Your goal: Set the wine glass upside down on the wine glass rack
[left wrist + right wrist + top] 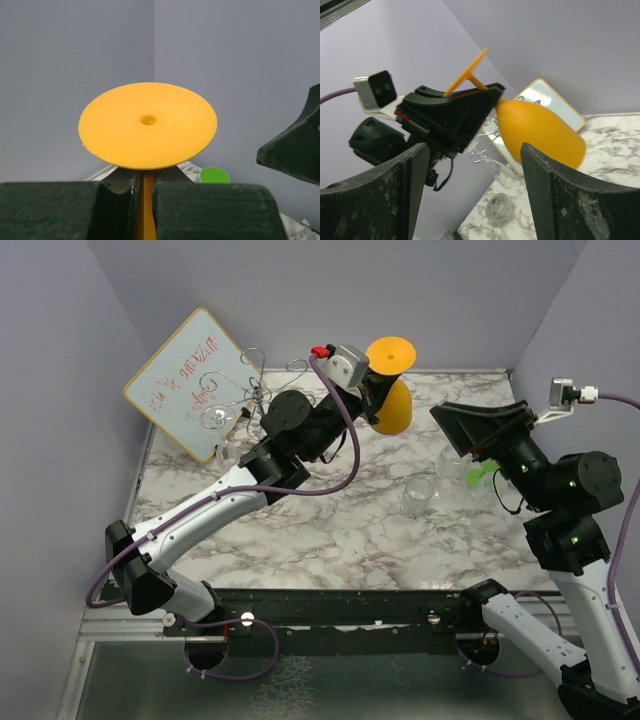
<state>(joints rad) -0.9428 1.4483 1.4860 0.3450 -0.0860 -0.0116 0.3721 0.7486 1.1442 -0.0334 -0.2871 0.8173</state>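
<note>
Left gripper clamped on the stem of the orange glass, which hangs in the air over the far side of the table, foot above bowl. The rack stands to the glass's left, clear of it, in front of a tilted whiteboard. The right gripper, fingers wide apart and holding nothing, faces the glass from the right.

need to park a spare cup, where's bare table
Bare marble runs along the near edge, between the left arm and the clear glass. The back is crowded: whiteboard, wine glass rack and the left fingers holding the orange wine glass.
</note>
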